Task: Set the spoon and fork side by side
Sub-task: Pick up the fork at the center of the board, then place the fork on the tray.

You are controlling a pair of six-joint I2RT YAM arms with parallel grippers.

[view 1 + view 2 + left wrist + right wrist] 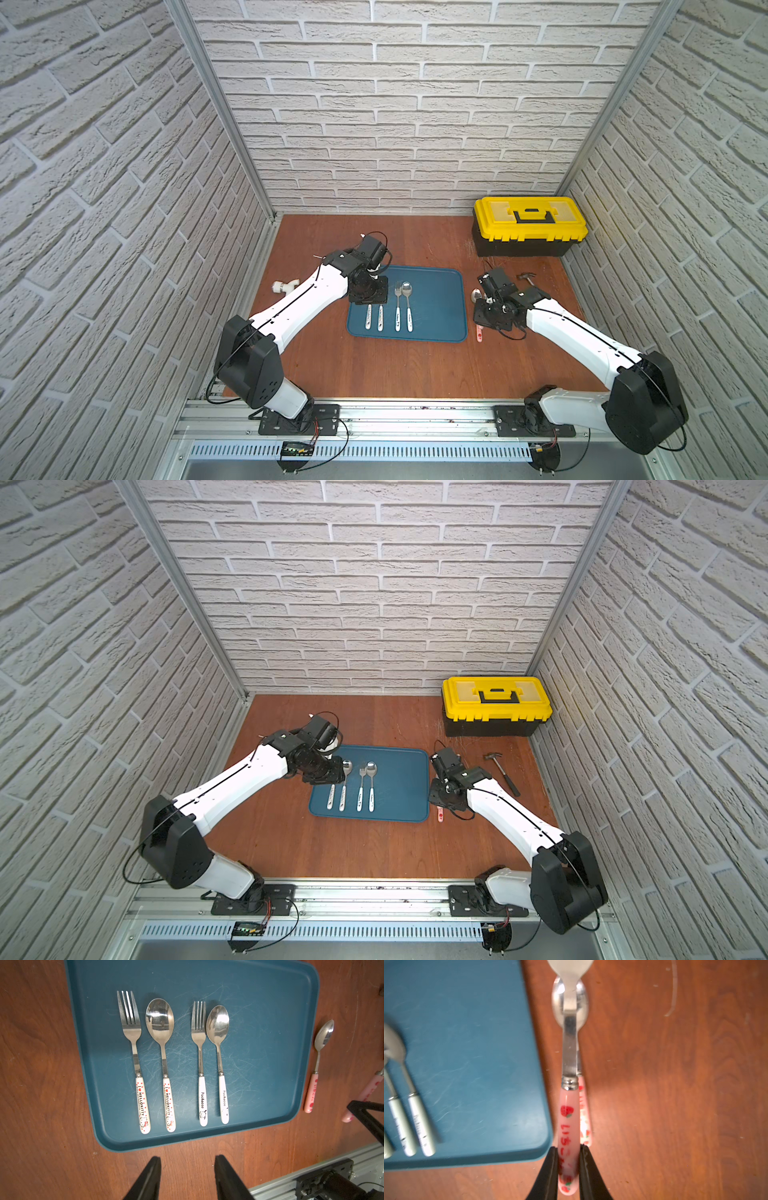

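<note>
The right claw point(569, 1148) is gripping the pink fork point(569, 1053) above the pink spoon point(583, 1001); the left claw point(187, 1157) is hanging released by the tray point(270, 1043).

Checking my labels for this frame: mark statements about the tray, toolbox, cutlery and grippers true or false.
1. The blue plastic tray holds four pieces of cutlery. True.
2. The yellow-lidded black toolbox stands open. False: its lid is shut.
3. The right gripper clamps a pink strawberry-patterned handle. True.
4. The left gripper holds a fork. False: open and empty.
5. The pink-handled metal spoon lies on the tray. False: on the wooden table beside it.
</note>
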